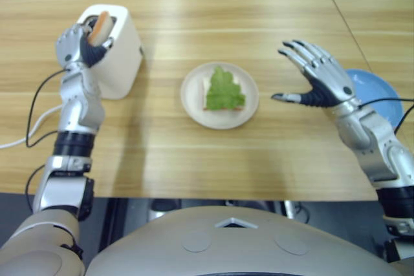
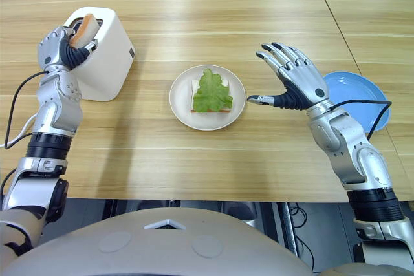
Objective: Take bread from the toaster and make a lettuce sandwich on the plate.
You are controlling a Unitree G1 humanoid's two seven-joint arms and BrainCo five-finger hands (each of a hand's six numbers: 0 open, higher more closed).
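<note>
A white toaster (image 1: 119,56) stands at the table's left. My left hand (image 1: 74,43) sits over its top, fingers curled around a slice of bread (image 1: 99,28) that sticks up out of the slot. In the middle, a cream plate (image 1: 191,98) carries a bread slice (image 1: 237,103) with a green lettuce leaf (image 1: 223,90) lying on it. My right hand (image 1: 320,75) hovers just right of the plate, fingers spread wide and holding nothing.
A blue plate (image 2: 362,95) lies on the table at the right, partly behind my right forearm. Cables (image 1: 32,121) trail off the table's left edge beside my left arm. Bare wooden tabletop (image 1: 226,4) stretches behind the toaster and plate.
</note>
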